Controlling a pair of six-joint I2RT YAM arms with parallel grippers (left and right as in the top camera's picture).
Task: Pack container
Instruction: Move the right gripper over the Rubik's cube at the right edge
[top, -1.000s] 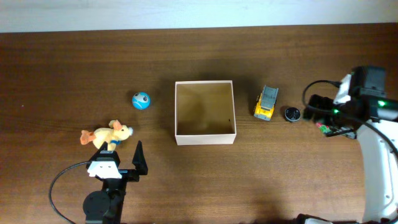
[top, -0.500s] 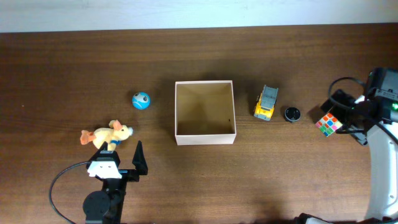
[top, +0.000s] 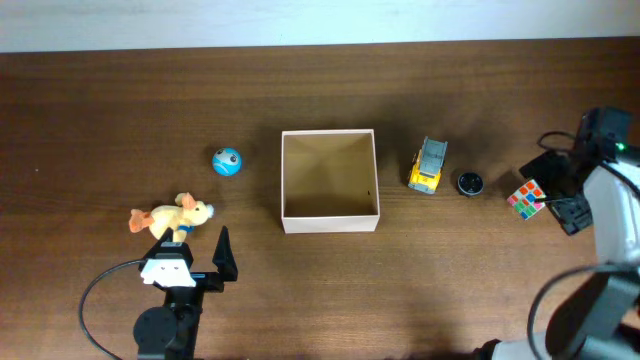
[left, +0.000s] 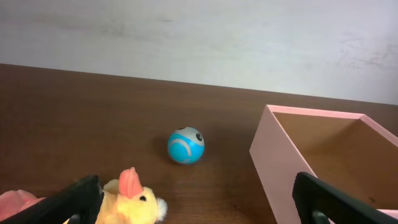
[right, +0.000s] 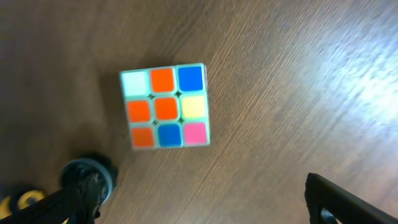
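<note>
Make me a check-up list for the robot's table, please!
Surface: dark wood table, no spills seen.
Job's things: container, open-topped, nothing seen inside; blue ball and plush toy on its left-arm side; yellow truck, black disc and puzzle cube on the other, all outside it.
Clutter: nothing seen.
Grippers: left gripper open, empty, near the plush toy; right gripper open, empty, by the puzzle cube.
Cables: left cable and right cable, black, looping beside their arms.
Surroundings: pale wall behind the table.

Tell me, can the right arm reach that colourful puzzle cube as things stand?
Probably yes. Its open fingers hover right by the puzzle cube, with only bare table between them.
</note>
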